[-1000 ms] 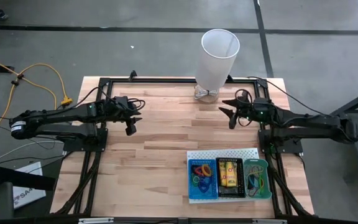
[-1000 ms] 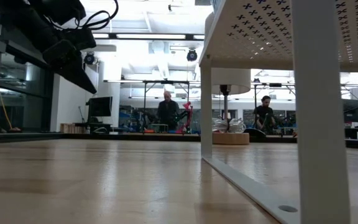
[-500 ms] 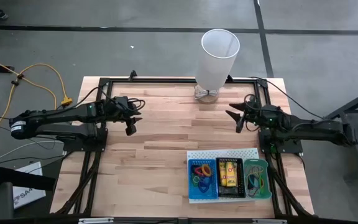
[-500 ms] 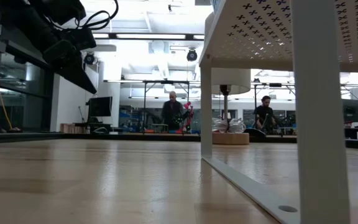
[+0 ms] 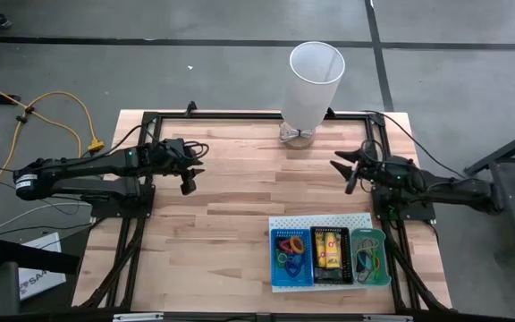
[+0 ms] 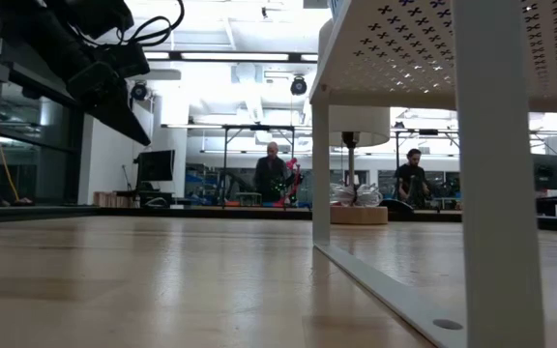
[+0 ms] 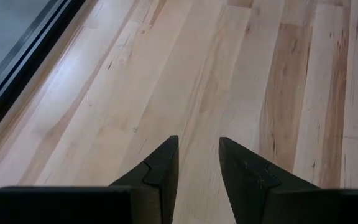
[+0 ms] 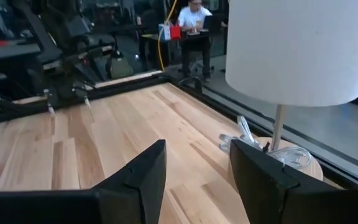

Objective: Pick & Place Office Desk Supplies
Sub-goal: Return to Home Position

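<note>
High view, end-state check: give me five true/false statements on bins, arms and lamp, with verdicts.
1. The blue bin, black bin and green bin sit side by side on the white shelf. True.
2. The right gripper is carrying a rubber band. False: its jaws are open and empty, over bare table near the white lamp.
3. The yellow packs lie in the black bin. True.
4. The left gripper hangs over the shelf. False: it is over the table's left side, well apart from the shelf, jaws open and empty.
5. The lamp lies tipped over at the table's centre. False: it stands upright at the far edge.
</note>
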{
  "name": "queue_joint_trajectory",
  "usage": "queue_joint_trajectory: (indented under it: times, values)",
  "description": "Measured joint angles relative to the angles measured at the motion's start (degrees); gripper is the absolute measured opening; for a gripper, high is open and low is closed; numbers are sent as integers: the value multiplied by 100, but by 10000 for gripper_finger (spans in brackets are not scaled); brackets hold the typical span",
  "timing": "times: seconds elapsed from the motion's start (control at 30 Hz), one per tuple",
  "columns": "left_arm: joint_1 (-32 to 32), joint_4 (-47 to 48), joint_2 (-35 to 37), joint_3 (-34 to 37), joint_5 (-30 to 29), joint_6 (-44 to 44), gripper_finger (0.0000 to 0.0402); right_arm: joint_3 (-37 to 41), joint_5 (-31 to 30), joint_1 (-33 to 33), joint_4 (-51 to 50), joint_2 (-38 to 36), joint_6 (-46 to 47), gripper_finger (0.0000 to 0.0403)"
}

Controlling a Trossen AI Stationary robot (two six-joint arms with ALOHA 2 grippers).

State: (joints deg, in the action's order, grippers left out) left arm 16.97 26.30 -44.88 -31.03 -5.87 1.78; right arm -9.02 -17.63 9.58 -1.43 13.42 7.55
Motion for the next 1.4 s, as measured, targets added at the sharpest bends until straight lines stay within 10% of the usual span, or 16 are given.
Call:
queue_joint_trajectory:
  times: [0.5, 1.4]
  values:
    - [0, -1, 0, 0, 0, -10, 108, 256, 767, 0, -350, -1304, -7, 166]
    - [0, -2, 0, 0, 0, -34, 108, 689, 1069, 0, 21, -1302, 131, 166]
